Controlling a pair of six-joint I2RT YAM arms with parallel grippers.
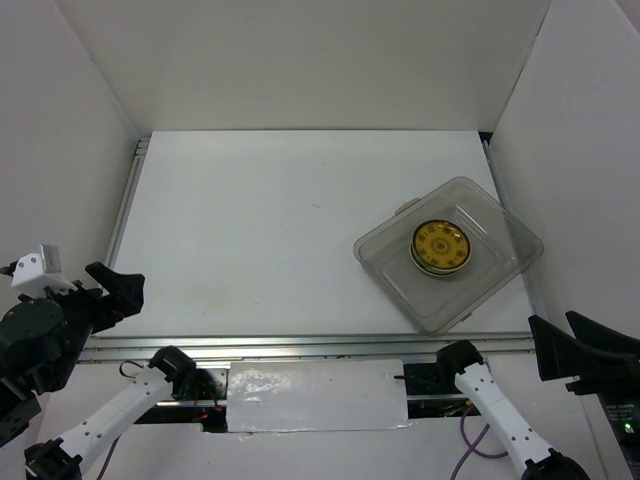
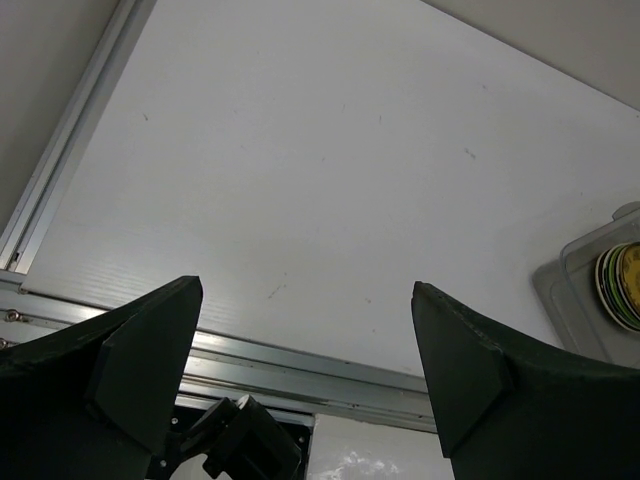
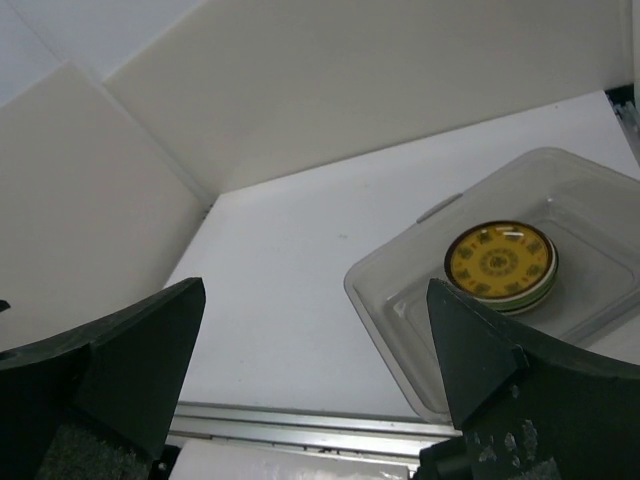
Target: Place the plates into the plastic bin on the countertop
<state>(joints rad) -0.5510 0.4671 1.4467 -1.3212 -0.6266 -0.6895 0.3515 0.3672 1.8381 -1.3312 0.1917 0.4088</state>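
A stack of plates (image 1: 440, 247) sits in the clear plastic bin (image 1: 390, 252) at the right of the white countertop (image 1: 260, 230). The mustard-yellow patterned plate is on top; a lime green edge and cream edges show below it in the right wrist view (image 3: 500, 262). The other plates are hidden under it. The stack's edge also shows in the left wrist view (image 2: 620, 285). My left gripper (image 1: 105, 290) is open and empty at the near left edge. My right gripper (image 1: 560, 345) is open and empty at the near right, short of the bin.
A metal rail (image 1: 300, 347) runs along the near edge of the countertop and another (image 1: 125, 200) along its left side. White walls enclose the back and both sides. A white panel (image 1: 315, 395) lies between the arm bases.
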